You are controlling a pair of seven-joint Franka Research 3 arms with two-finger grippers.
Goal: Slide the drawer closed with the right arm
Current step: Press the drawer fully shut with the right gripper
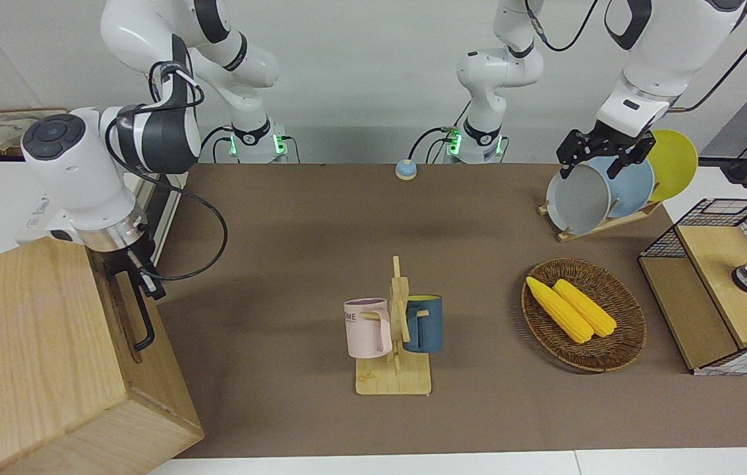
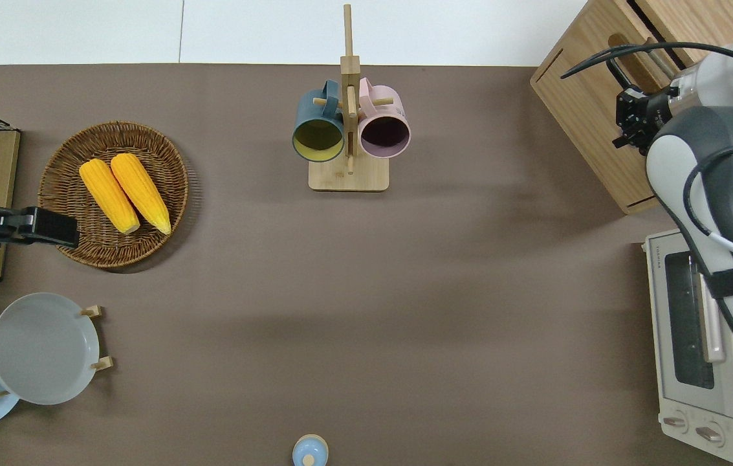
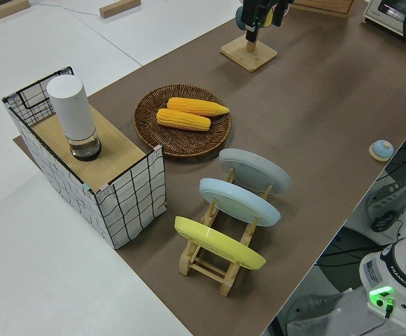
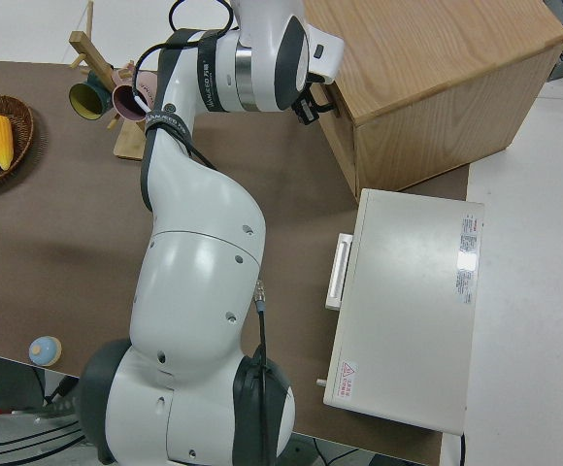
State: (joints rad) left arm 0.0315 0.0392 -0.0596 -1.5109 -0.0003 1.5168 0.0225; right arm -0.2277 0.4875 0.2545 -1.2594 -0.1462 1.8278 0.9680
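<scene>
The light-wood drawer (image 1: pixel 121 305) sits pushed into the big pale-wood cabinet (image 1: pixel 24 343), its front level with the cabinet face. Its black bar handle (image 1: pixel 144 324) stands out from the front. My right gripper (image 1: pixel 138 276) is at the end of the handle nearer to the robots, touching the drawer front. In the overhead view the right gripper (image 2: pixel 626 122) is against the cabinet face (image 2: pixel 589 110), next to the handle (image 2: pixel 617 68). It also shows in the right side view (image 4: pixel 307 105). The left arm is parked, its gripper (image 1: pixel 600 158) open.
A white toaster oven (image 2: pixel 696 343) stands beside the cabinet, nearer to the robots. A mug rack with a pink mug (image 1: pixel 368 328) and a blue mug (image 1: pixel 424 323) stands mid-table. A wicker basket of corn (image 1: pixel 583 315), a plate rack (image 1: pixel 600 191) and a wire-mesh box (image 1: pixel 719 284) are toward the left arm's end.
</scene>
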